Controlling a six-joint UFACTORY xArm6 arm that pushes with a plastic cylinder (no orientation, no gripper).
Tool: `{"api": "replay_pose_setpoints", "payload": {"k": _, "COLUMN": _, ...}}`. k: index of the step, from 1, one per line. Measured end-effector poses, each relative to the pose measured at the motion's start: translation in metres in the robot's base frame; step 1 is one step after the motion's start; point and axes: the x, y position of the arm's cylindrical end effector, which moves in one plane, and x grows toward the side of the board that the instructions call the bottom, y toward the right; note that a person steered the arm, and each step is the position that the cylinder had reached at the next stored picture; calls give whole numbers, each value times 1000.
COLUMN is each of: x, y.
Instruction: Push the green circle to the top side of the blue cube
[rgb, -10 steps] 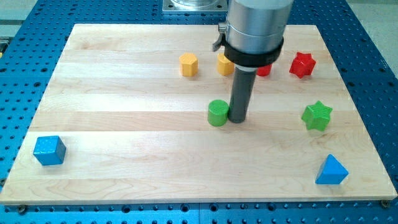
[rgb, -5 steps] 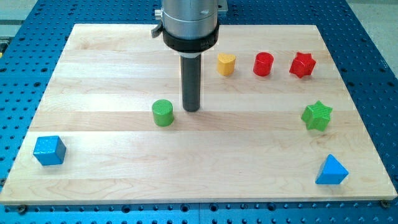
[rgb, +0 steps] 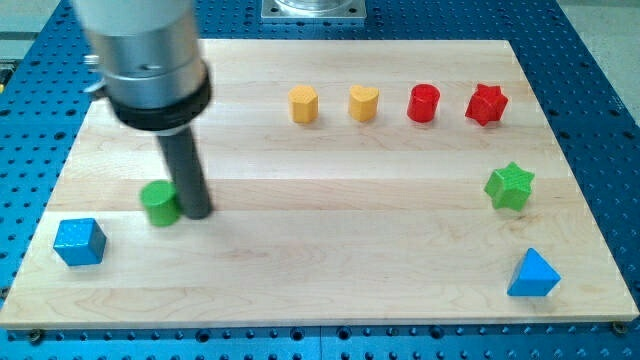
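The green circle (rgb: 158, 203) lies on the wooden board (rgb: 320, 260) at the view's left, up and to the right of the blue cube (rgb: 79, 241), which sits near the board's lower left corner. My tip (rgb: 196, 213) rests on the board right against the green circle's right side. The rod and the arm's grey body above it are blurred with motion. A gap of bare board separates the green circle from the blue cube.
A yellow hexagon (rgb: 303, 103), a yellow heart (rgb: 363, 103), a red cylinder (rgb: 424, 103) and a red star (rgb: 486, 104) form a row near the view's top. A green star (rgb: 510, 186) and a blue triangle (rgb: 532, 274) lie at the right.
My tip has moved left across the board, pushing the green circle from the middle to the left, close to the blue cube. The other blocks have not moved.
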Motion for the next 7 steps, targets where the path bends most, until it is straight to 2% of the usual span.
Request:
{"api": "replay_pose_setpoints", "payload": {"k": 1, "x": 2, "y": 9}}
{"api": "replay_pose_setpoints", "payload": {"k": 2, "x": 24, "y": 5}}
{"api": "replay_pose_setpoints", "payload": {"k": 3, "x": 15, "y": -35}}
{"api": "replay_pose_setpoints", "payload": {"k": 5, "x": 10, "y": -37}}
{"api": "replay_pose_setpoints", "payload": {"k": 7, "x": 37, "y": -38}}
